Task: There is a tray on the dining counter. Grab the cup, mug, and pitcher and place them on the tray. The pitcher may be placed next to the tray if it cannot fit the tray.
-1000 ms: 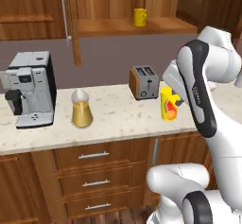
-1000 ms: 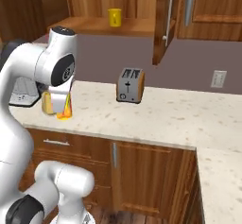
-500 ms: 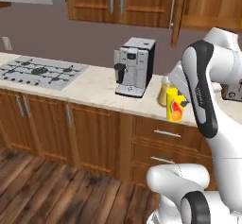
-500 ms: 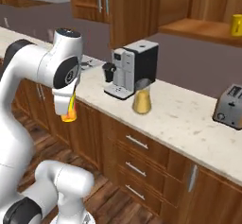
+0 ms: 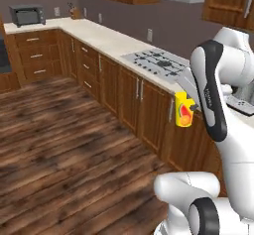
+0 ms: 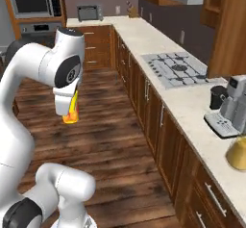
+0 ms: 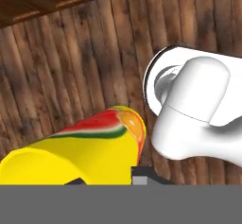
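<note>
The cup (image 5: 183, 110), a tall yellow tumbler with a red-orange mark, hangs in the air in front of the brown cabinets, with my gripper (image 5: 190, 105) shut on it. From the other side the cup (image 6: 71, 109) sits under the hand, above the wooden floor, in the gripper (image 6: 68, 107). In the hand view the cup (image 7: 80, 150) lies along the fingertips (image 7: 138, 175), over the floorboards. The pitcher (image 6: 238, 154), showing orange, stands on the long counter beside the coffee machine, cut by the frame edge. The tray, the mug and the dining counter are out of view.
A long beige counter (image 5: 106, 39) runs along the wall with a gas hob (image 5: 158, 60) and a coffee machine (image 6: 229, 107). A toaster oven (image 5: 27, 15) stands in the far corner. Wide wooden floor (image 5: 59, 145) lies to the left of the cabinets.
The whole picture has swept along the counter, so the base has moved, from the toaster past the coffee machine to the hob and floor. The cup stays in the shut gripper.
</note>
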